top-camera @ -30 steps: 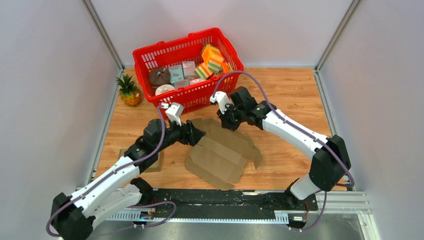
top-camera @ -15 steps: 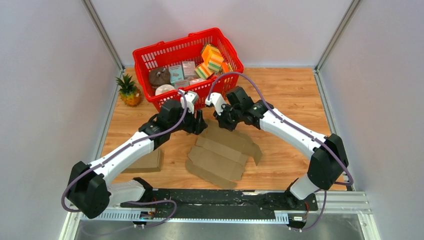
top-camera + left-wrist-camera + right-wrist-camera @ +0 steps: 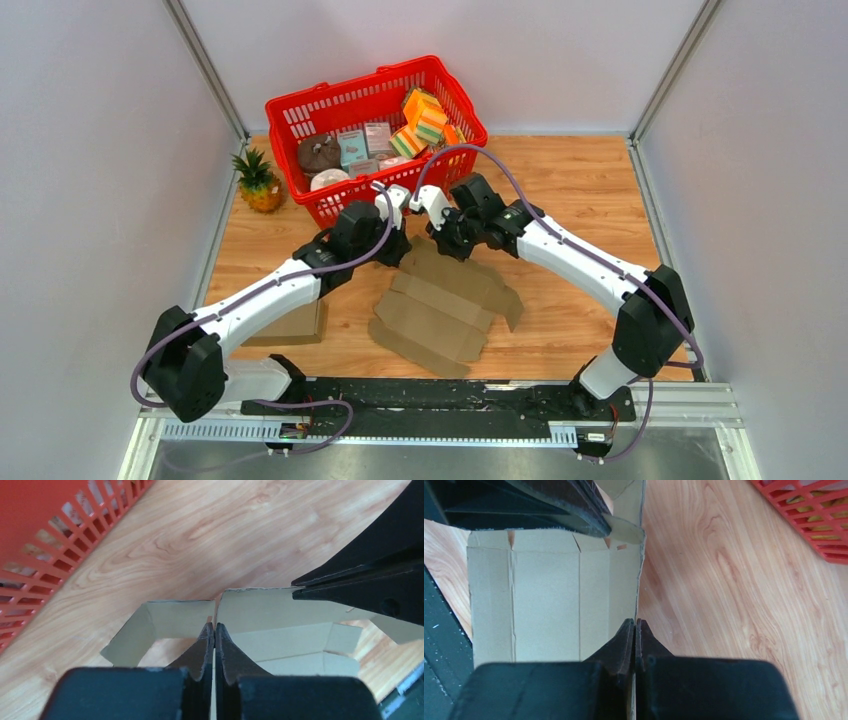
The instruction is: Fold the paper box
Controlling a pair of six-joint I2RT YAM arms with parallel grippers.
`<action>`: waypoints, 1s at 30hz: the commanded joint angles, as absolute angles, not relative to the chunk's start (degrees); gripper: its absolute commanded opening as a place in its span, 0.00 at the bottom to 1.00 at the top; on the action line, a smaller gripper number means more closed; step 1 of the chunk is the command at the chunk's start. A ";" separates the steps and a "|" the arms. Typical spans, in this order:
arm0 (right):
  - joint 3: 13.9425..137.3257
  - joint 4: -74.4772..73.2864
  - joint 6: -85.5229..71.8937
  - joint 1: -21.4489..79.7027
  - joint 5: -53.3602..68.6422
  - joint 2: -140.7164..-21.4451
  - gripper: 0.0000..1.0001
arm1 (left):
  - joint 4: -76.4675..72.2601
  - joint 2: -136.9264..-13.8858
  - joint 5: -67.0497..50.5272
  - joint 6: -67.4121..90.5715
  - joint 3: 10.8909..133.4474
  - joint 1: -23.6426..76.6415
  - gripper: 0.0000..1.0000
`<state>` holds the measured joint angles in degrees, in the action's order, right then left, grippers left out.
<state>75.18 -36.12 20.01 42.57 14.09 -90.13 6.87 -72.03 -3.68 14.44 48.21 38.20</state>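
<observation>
Item, left: your left gripper (image 3: 214, 629), jaws drawn together and apparently pinching the far edge of the paper box (image 3: 445, 300). The flat blank spreads ahead of its fingertips, and the red basket (image 3: 350, 80) is off to its left. Item, right: your right gripper (image 3: 635, 625), jaws likewise clamped on that same edge, with the creased panels lying to its left. Step in hand, as judged: a two-handed grip for the first fold; next, open the right gripper to let go of that edge while the left keeps its pinch.
</observation>
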 commanded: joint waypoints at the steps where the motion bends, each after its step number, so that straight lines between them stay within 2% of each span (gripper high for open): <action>1: 76.11 -32.52 17.59 42.72 4.87 -88.77 0.10 | -0.61 -70.84 7.19 14.32 45.89 40.95 0.00; 3: 78.12 -34.44 12.94 42.45 2.82 -88.16 0.21 | -3.33 -70.05 11.66 17.13 44.65 41.75 0.00; 4: 79.09 -35.76 10.40 42.54 0.38 -87.98 0.35 | -3.77 -69.79 12.91 17.92 43.60 41.92 0.00; 6: 80.33 -39.28 4.35 42.45 0.09 -86.49 0.39 | -5.97 -68.83 16.59 20.56 42.28 42.45 0.00; 8: 82.69 -43.65 -2.07 42.45 -5.69 -85.44 0.60 | -7.46 -68.29 18.62 22.66 40.70 42.89 0.00; 10: 85.67 -47.79 -15.42 41.66 -11.39 -84.03 0.85 | -8.17 -67.76 21.52 23.90 39.91 43.41 0.00; 12: 86.57 -52.38 -25.79 39.13 -10.47 -82.19 0.91 | -8.26 -67.59 24.50 25.57 39.64 43.94 0.00; 13: 85.01 -52.03 -34.28 38.15 -5.06 -81.05 0.95 | -8.26 -67.59 25.30 25.92 39.55 44.38 0.00; 15: 81.67 -47.13 -43.81 37.26 -2.56 -78.59 0.97 | -8.52 -67.94 26.97 27.33 39.73 44.73 0.00; 16: 79.48 -43.54 -51.17 37.27 4.41 -76.40 1.00 | -8.61 -68.11 27.50 27.68 39.73 45.35 0.00; 17: 74.58 -35.50 -54.98 37.35 7.79 -75.86 1.00 | -9.14 -68.38 28.12 28.12 39.64 45.70 0.00; 19: 71.03 -30.35 -68.56 37.44 11.68 -75.50 1.00 | -9.75 -68.73 30.23 28.47 39.55 46.58 0.00; 23: 65.31 -21.99 -84.15 37.88 11.08 -77.34 0.92 | -10.11 -69.52 33.48 31.72 39.55 48.34 0.00; 27: 63.47 -23.20 -92.09 38.06 4.76 -79.19 0.88 | -9.75 -70.14 36.11 33.92 39.73 49.92 0.00; 30: 61.35 -21.70 -96.58 38.06 1.34 -80.06 0.77 | -10.37 -69.70 38.39 34.80 39.03 51.15 0.00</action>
